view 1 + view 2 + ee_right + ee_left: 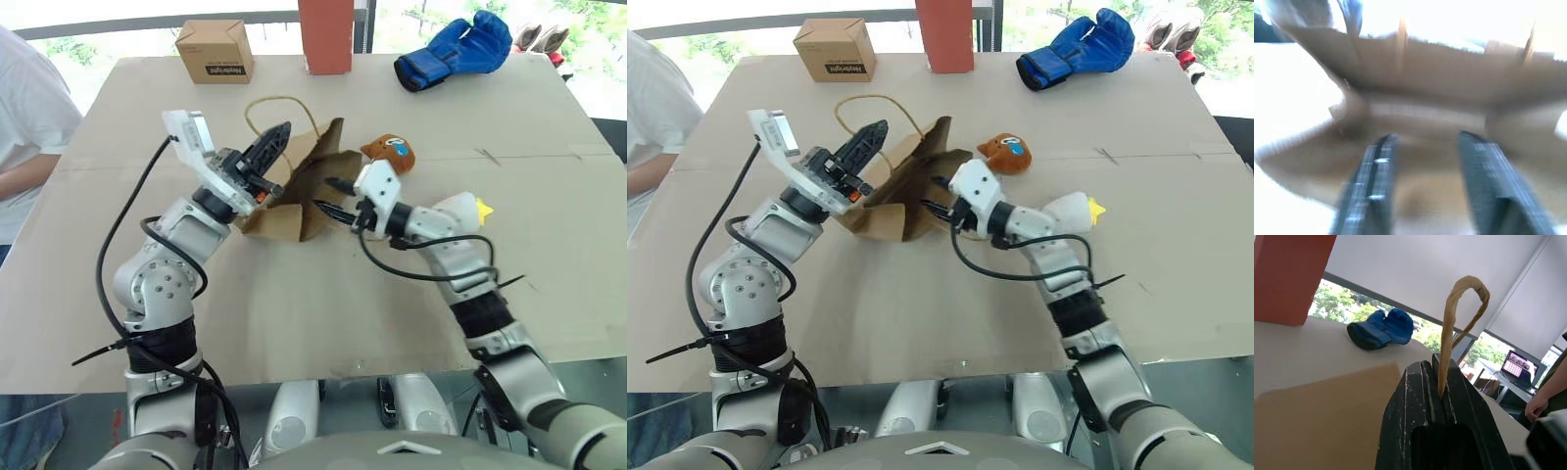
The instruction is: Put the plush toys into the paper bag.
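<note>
Looks like an office or lab: roller blinds [1415,279] over big windows [1347,301], laptop [1518,366] on a far desk at lower right, cardboard-topped table [323,313].

Left hand [277,140] clamped shut and raised; right hand [331,194] level, fingers parted.

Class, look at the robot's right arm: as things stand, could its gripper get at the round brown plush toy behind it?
Probably yes. The right gripper is open at the paper bag, and the brown plush toy lies beside that hand, nothing between them.
</note>
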Available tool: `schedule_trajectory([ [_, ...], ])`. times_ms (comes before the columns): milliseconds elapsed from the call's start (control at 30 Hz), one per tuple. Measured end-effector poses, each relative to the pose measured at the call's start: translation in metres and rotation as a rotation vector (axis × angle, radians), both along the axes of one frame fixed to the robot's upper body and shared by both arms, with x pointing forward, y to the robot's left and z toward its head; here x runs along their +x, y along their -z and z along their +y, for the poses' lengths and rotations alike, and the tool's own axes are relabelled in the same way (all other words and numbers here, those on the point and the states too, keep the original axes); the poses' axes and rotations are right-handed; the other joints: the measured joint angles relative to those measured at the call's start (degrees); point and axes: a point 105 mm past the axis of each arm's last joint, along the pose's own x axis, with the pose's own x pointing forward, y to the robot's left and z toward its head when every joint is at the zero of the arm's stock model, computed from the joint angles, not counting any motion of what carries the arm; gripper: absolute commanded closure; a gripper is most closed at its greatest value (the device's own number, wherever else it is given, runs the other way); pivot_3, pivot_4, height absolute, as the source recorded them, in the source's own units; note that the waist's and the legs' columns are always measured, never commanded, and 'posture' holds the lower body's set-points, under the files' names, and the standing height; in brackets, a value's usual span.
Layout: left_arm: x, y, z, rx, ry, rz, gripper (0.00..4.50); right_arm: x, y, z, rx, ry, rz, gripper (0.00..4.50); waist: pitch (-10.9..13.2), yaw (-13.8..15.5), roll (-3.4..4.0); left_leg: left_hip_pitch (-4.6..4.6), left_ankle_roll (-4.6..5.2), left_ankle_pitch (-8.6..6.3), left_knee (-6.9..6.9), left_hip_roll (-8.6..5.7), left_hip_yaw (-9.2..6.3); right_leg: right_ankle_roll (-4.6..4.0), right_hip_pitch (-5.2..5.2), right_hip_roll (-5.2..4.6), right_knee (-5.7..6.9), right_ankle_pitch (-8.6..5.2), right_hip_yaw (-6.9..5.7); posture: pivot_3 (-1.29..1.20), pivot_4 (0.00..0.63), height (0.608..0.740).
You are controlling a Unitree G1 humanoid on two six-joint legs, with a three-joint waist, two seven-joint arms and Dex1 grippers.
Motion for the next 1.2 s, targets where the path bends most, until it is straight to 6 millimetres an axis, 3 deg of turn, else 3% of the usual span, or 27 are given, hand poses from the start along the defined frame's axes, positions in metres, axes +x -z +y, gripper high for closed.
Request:
schedule_trajectory([
  [100,0.001,0.0,0.0,0.003,-0.012,-0.01,4.5,-0.013,-0.029,-0.019,0.015,-0.002,-0.038,0.06,0.0,0.22,0.0,0.0,0.0,0.0,0.0,-0.01,0.05,0.0,-0.03,-0.01,-0.01,0.0,0.03,0.0,0.15,0.74],
  [233,0.002,0.002,0.0,0.001,-0.026,-0.011,4.5,-0.008,-0.045,-0.045,0.005,0.122,-0.052,0.06,0.0,0.27,-0.01,0.01,0.0,0.0,0.0,-0.01,0.06,0.0,-0.03,-0.01,-0.01,0.0,0.04,0.0,0.15,0.74],
  [367,0.004,0.004,-0.001,0.006,-0.05,-0.011,4.5,0.023,-0.053,-0.072,-0.038,0.336,-0.042,0.06,0.0,0.18,0.0,0.01,0.0,0.0,0.01,-0.01,0.16,-0.01,-0.07,-0.01,-0.01,0.0,0.12,0.0,0.15,0.74],
  [467,0.008,0.007,0.002,0.021,-0.085,-0.013,4.5,0.059,-0.062,-0.093,-0.079,0.546,0.018,0.06,0.0,0.1,-0.01,0.0,0.01,0.01,0.0,-0.01,0.15,-0.03,-0.1,0.0,0.0,0.02,0.13,0.0,0.15,0.74],
  [567,0.011,0.006,0.005,0.032,-0.115,-0.021,4.5,0.076,-0.065,-0.096,-0.097,0.628,0.032,0.06,0.0,0.12,-0.01,-0.04,0.01,0.0,-0.05,-0.01,0.14,-0.04,-0.12,0.01,-0.02,0.01,0.11,0.0,0.15,0.74],
  [700,0.013,0.005,0.007,0.097,-0.154,-0.049,4.5,0.09,-0.053,-0.071,-0.006,0.542,0.172,0.06,0.01,-0.18,0.0,-0.09,0.02,-0.01,-0.09,-0.01,0.16,-0.03,-0.16,0.01,-0.03,0.01,0.13,0.0,0.15,0.74],
  [800,0.014,0.004,0.009,0.113,-0.183,-0.053,4.5,0.104,-0.041,-0.07,-0.048,0.569,0.22,0.06,0.01,-0.09,0.0,-0.11,0.03,-0.01,-0.08,-0.03,0.16,-0.03,-0.17,0.0,-0.04,0.01,0.12,0.0,0.15,0.74],
  [967,0.01,-0.004,0.014,0.18,-0.228,-0.104,4.5,0.131,0.011,-0.074,-0.195,0.664,0.338,0.06,0.01,-0.42,0.0,-0.08,0.02,-0.01,-0.08,-0.03,0.19,-0.03,-0.18,0.01,-0.02,0.02,0.15,0.0,0.15,0.74],
  [1033,0.008,-0.002,0.015,0.196,-0.234,-0.106,4.5,0.133,0.031,-0.073,-0.242,0.682,0.363,0.06,0.01,-0.56,0.0,-0.08,0.02,-0.01,-0.1,-0.03,0.19,-0.03,-0.18,0.01,-0.03,0.02,0.16,0.0,0.15,0.74],
  [1133,0.006,0.002,0.014,0.204,-0.233,-0.096,4.5,0.134,0.042,-0.071,-0.27,0.691,0.353,0.85,0.01,-0.61,0.0,-0.1,0.02,-0.01,-0.12,-0.03,0.2,-0.03,-0.22,0.01,-0.02,0.02,0.19,0.0,0.15,0.74],
  [1200,0.005,0.003,0.014,0.206,-0.234,-0.096,4.5,0.136,0.04,-0.072,-0.273,0.699,0.331,1.64,0.01,-0.58,0.0,-0.1,0.02,0.0,-0.12,-0.02,0.18,-0.03,-0.22,0.01,-0.01,0.02,0.17,0.0,0.15,0.74],
])
